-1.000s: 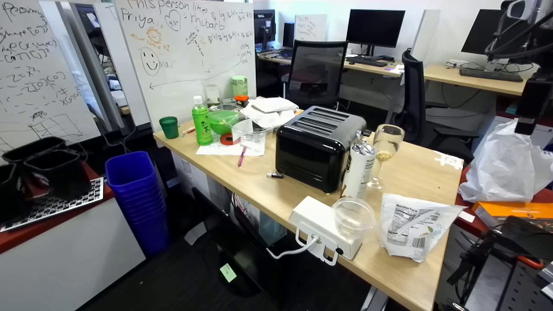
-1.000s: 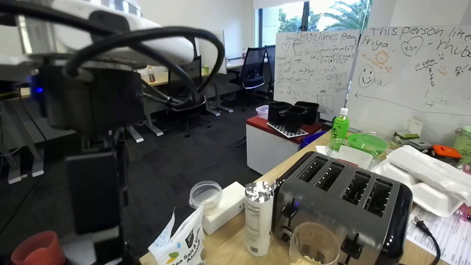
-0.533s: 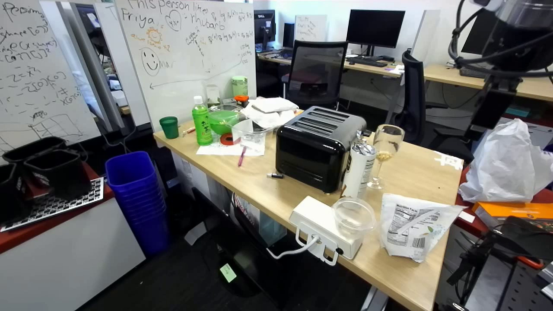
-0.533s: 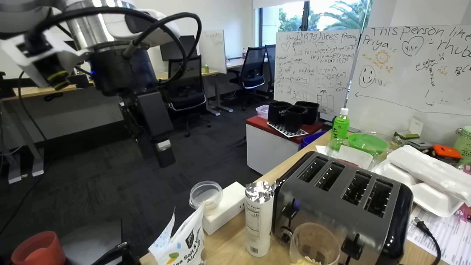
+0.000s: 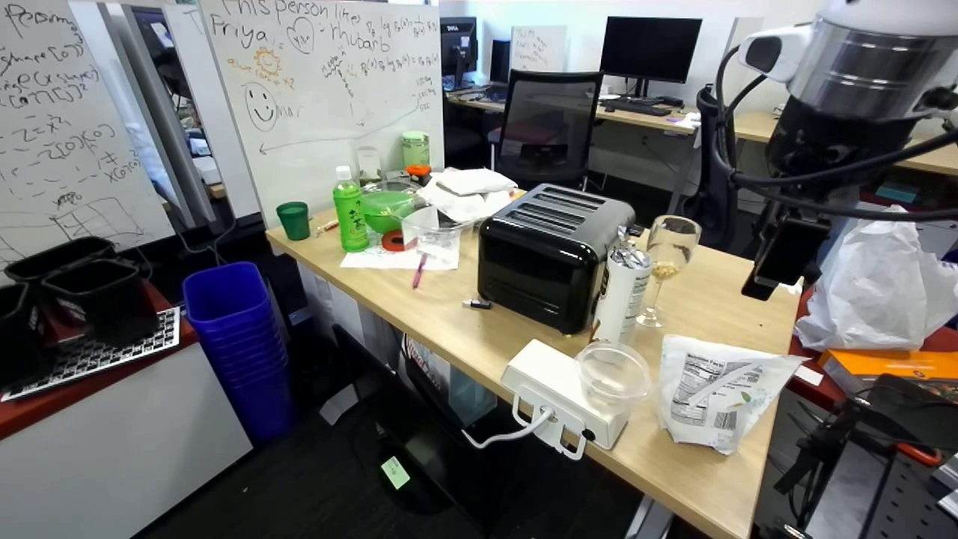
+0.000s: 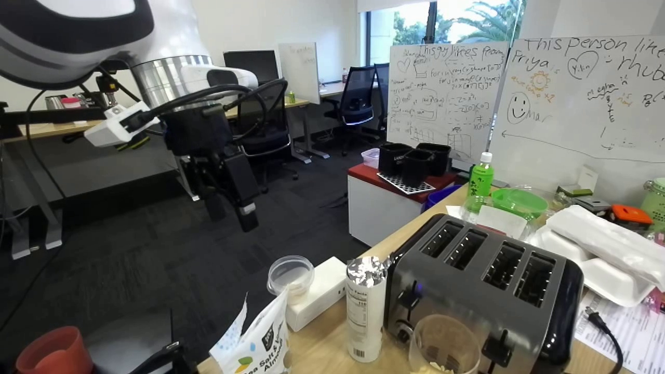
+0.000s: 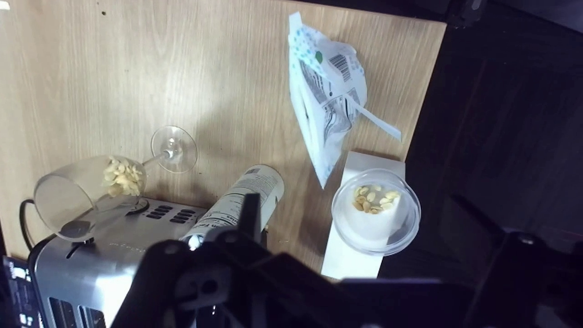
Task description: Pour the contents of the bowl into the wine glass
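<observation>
The black two-jawed gripper point(image 7: 354, 197) hung with its jaws spread wide, gripping nothing. Ahead and below lay the shallow, round, clear bowl point(image 7: 376, 228), resting on a white oblong box point(image 7: 348, 262) and holding a few pale flakes point(image 7: 371, 197); the wrist view framed it between the jaws, nearer the one at right. Round, it had no long axis; reaching it probably called for a slanting descent and slight sideways correction. Farther off, past a white cylindrical can point(image 7: 232, 202), stood the clear stemmed wine glass point(image 7: 86, 182).
</observation>
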